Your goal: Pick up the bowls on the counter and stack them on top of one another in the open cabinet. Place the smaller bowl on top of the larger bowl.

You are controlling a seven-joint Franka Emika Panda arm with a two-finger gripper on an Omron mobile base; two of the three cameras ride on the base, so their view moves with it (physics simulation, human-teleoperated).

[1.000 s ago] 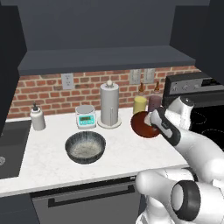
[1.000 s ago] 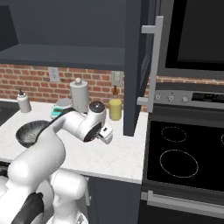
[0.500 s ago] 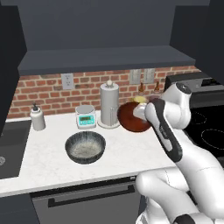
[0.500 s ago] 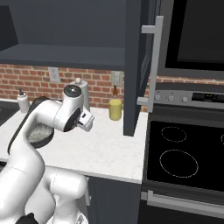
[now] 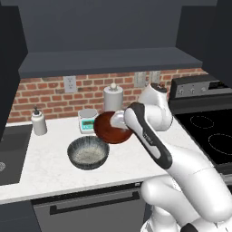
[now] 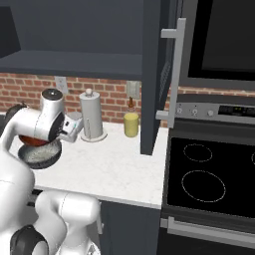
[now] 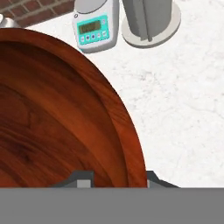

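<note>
1. Above the counter [image 5: 41, 163], my gripper [image 7: 114, 177] is clamped on the smaller bowl [image 5: 111, 127], one finger on each side of its rim.
2. Bowl is held clear of the surface, tilted, hollow side facing the left base camera.
3. Larger bowl [image 5: 88, 152] sits upright below and beside it.
4. Scale [image 7: 93, 27] and paper-towel holder [image 7: 150, 19] stand behind; soap bottle [image 5: 39, 122] sits well to the left.

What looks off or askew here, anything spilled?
Nothing spilled or damaged. The smaller bowl is off the counter, tilted in the gripper, beside and above the larger bowl, which sits upright. That fits a carry.
</note>
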